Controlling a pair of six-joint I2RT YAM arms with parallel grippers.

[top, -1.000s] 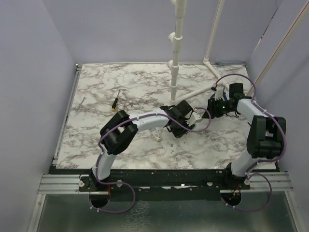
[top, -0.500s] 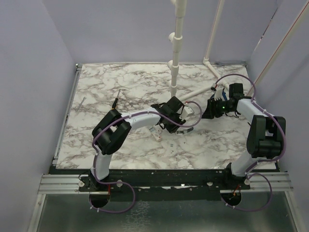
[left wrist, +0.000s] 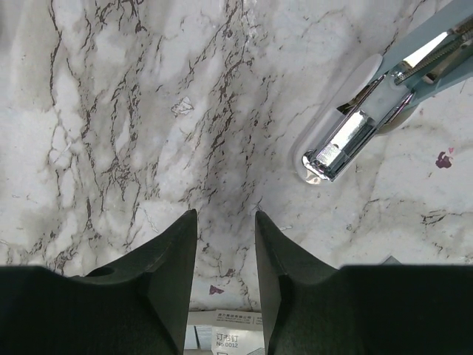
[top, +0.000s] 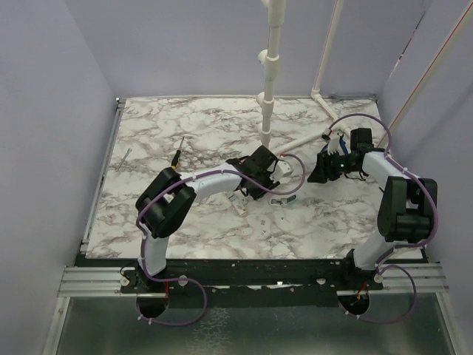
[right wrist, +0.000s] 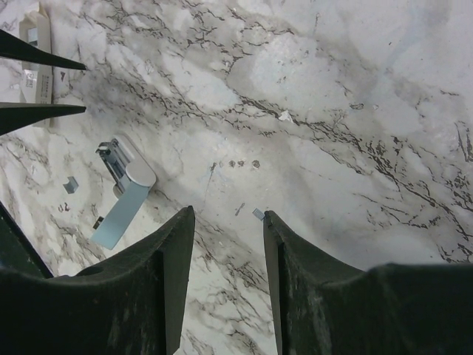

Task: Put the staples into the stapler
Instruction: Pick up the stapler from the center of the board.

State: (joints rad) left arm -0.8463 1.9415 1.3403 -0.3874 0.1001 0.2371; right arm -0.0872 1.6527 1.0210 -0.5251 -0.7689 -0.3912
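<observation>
Your left arm (top: pixel 214 180) has pulled back from the stapler (left wrist: pixel 346 139). Its jaws stand apart with nothing in them. The stapler lies open on the bench (top: pixel 185 126), between both arms. Your right arm (top: pixel 384 168) has its jaws apart and empty too. I can spot the box of staples on the bench, but loading is not done yet.

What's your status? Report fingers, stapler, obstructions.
Left fingers open, empty. Right fingers open, empty. Stapler lying open on table, untouched. Nothing between left fingers and stapler; box of staples seen on table.
</observation>
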